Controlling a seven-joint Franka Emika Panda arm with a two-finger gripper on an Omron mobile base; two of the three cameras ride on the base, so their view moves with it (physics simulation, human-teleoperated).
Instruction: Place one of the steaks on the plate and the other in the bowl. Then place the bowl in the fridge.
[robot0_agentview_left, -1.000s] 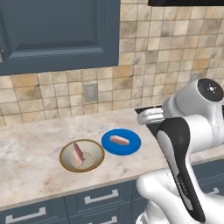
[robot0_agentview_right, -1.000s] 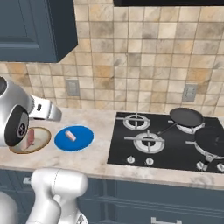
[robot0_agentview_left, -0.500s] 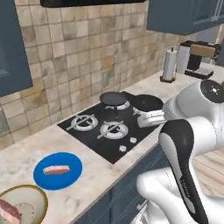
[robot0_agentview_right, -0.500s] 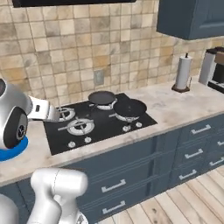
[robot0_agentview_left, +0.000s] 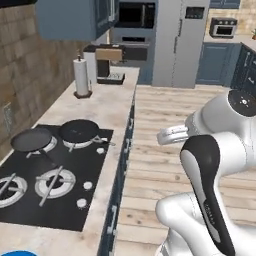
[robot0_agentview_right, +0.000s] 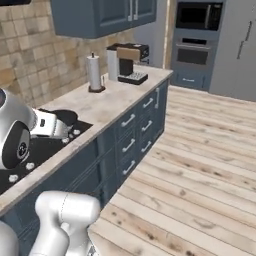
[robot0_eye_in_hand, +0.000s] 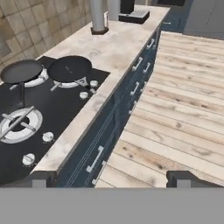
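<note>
My gripper (robot0_eye_in_hand: 113, 179) is open, with nothing between its two dark fingertips (robot0_eye_in_hand: 40, 178). It hangs over the front edge of the counter (robot0_eye_in_hand: 118, 48), looking along the cabinet fronts and the wooden floor. A sliver of the blue plate (robot0_agentview_left: 15, 253) peeks in at the bottom left of the left base view. The grey-silver fridge (robot0_agentview_left: 180, 42) stands far off at the end of the kitchen with its doors shut, also seen as the fridge (robot0_agentview_right: 239, 50) at the right. The steaks and the bowl are out of view.
A black cooktop (robot0_agentview_left: 45, 185) carries two dark pans (robot0_agentview_left: 79, 131). Further along the counter stand a paper towel roll (robot0_agentview_left: 81, 77) and a coffee machine (robot0_agentview_left: 109, 62). A built-in microwave and oven (robot0_agentview_right: 196, 30) sit beside the fridge. Wooden floor (robot0_agentview_right: 200, 170) stretches to the right.
The whole picture has swung right as the base turned: the bowl and plate with the steaks slid off to the left, then the cooktop and the kitchen's far end came in. The gripper stays open.
</note>
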